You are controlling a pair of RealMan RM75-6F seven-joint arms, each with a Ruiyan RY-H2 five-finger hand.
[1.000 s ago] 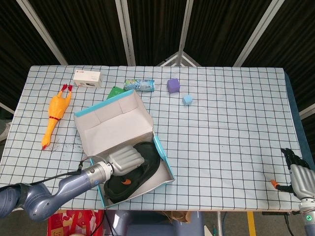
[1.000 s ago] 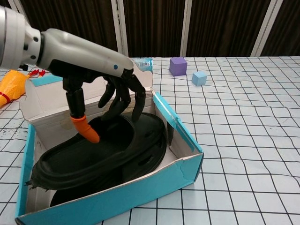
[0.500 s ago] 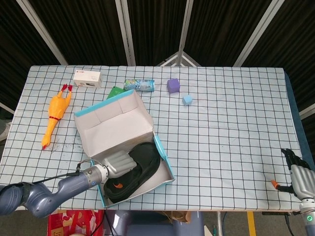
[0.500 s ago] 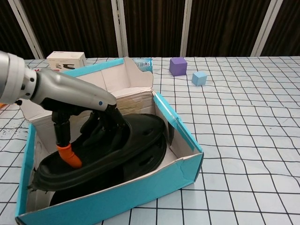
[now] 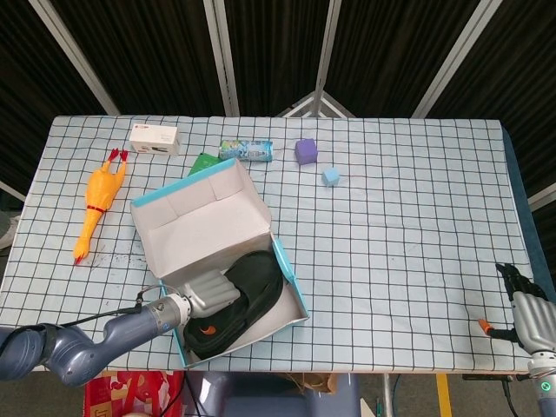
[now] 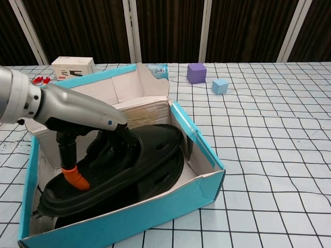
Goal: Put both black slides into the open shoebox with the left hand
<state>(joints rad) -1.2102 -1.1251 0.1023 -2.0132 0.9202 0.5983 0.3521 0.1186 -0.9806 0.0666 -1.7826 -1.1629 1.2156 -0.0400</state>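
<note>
From where I stand, the left robot hand [image 6: 106, 150] has sunk lower into the open shoebox [image 6: 199, 142] than it was a second ago — then its fingers hung spread above the slides, now they lie pressed down on the top black slide [image 6: 150, 155], the orange-tipped thumb [image 6: 75, 178] resting on its near end. It seems to be pushing rather than gripping; I see nothing clamped between the fingers, which lie flat and loosely apart on the rubber.

The second black slide [image 6: 165, 178] shows as a dark edge beneath the first, so both appear stacked inside the box, toes toward the far right corner. In the head view the pair [image 5: 239, 304] sits about where it was before.

My reading — the placing is essentially done, and this is a tamping-down step to seat the upper slide below the rim. What remains is likely to lift the hand clear without dragging the slide up.

The right robot hand [image 5: 524, 306] rests at the right edge of the surface [image 5: 408, 217], fingers curled, holding nothing.
</note>
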